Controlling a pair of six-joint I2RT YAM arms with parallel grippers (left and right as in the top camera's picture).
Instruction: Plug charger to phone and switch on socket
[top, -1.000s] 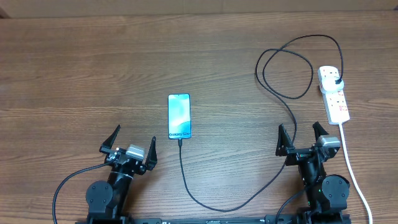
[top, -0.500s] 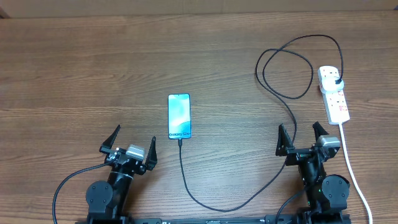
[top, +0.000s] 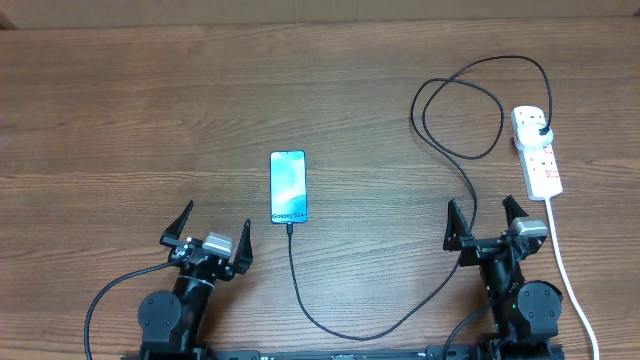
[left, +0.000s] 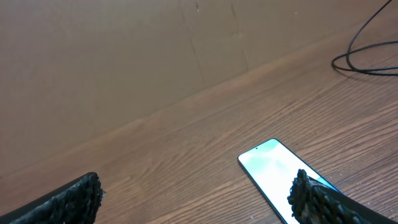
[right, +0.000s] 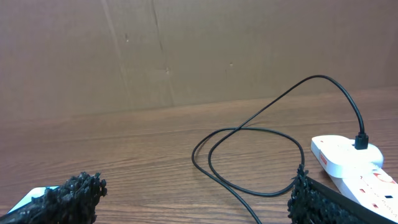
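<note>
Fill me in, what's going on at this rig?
Neither arm is handling anything. The left claw and right claw sit open and empty at the near edge of the table. The charger runs from the phone, where its tip looks plugged into the near end, to the socket, with its white plug in the far outlet. The phone screen is lit. The socket's switch is too small to read.

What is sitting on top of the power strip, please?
A white charger plug sits in the outlet at the far end of the power strip; the other outlets look bare. Its prongs are hidden inside.
</note>
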